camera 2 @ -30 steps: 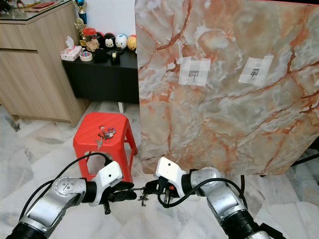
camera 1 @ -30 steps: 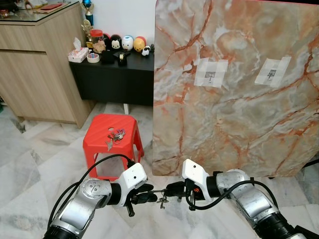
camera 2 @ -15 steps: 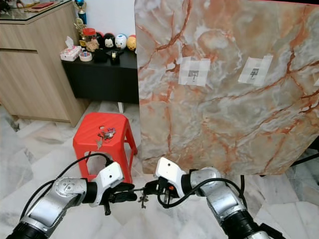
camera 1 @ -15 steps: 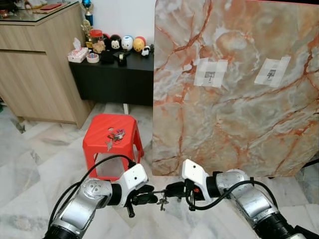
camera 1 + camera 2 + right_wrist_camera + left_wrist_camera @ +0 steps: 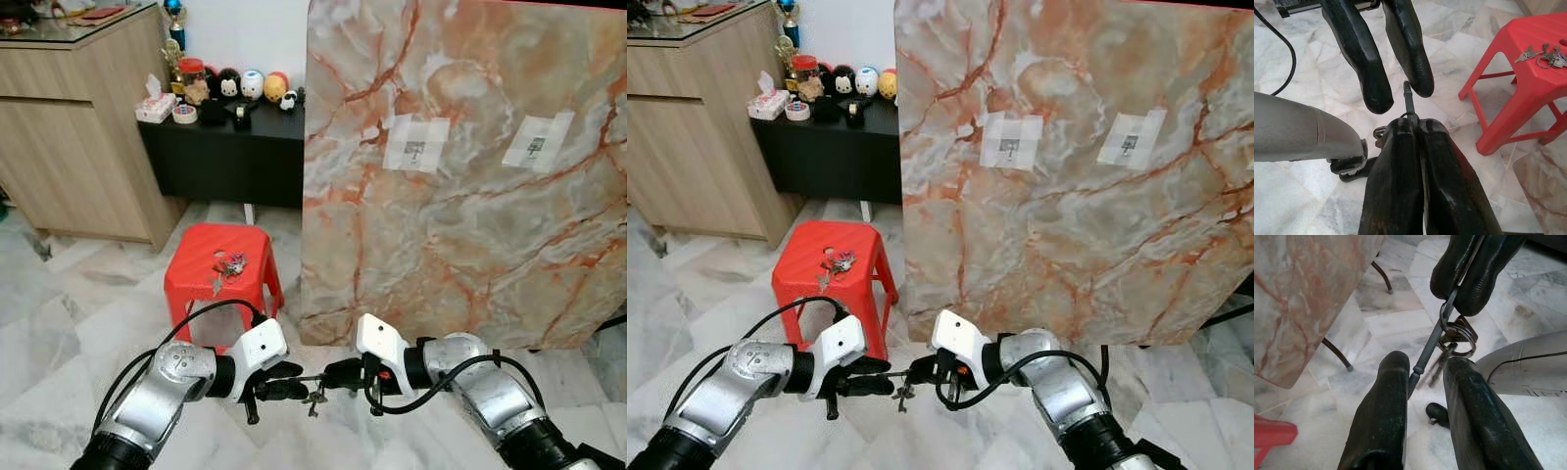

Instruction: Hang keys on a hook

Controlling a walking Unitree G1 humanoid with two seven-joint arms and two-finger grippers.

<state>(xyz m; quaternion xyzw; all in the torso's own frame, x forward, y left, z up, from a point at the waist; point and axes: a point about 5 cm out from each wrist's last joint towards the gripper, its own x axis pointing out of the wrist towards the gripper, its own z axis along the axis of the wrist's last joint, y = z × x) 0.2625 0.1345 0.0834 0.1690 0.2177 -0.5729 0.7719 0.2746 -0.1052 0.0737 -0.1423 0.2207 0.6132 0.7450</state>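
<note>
Left wrist view has the right gripper (image 5: 1469, 281) pinching a thin metal rod with the key ring (image 5: 1457, 333) dangling just under its tips. Rod's long axis points straight into the gap of the spread left gripper (image 5: 1422, 377), right in front.

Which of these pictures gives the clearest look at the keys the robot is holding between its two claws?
The left wrist view: the key ring hangs close up on a thin rod pinched by the right gripper. In the eye views it is a tiny dangling speck; the right wrist view shows just a sliver.
</note>
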